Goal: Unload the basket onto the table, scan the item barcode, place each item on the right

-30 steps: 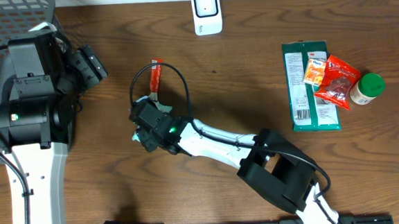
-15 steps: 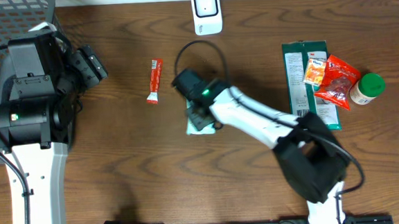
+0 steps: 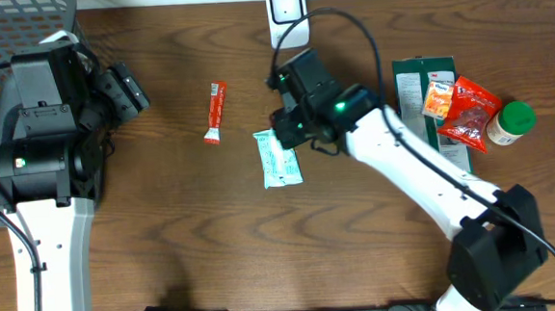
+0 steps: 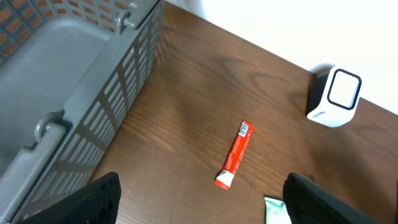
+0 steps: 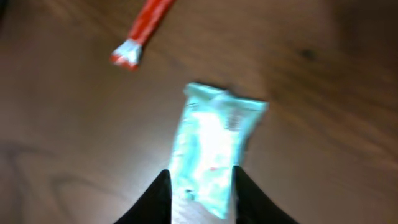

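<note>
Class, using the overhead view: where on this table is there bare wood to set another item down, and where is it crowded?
Bare: the front of the brown wooden table, bordered by the left arm's white base, the right arm and the pale green plastic packet above. Crowded: the right side, where a flat green package, red snack bag and green-lidded jar cluster.
</note>
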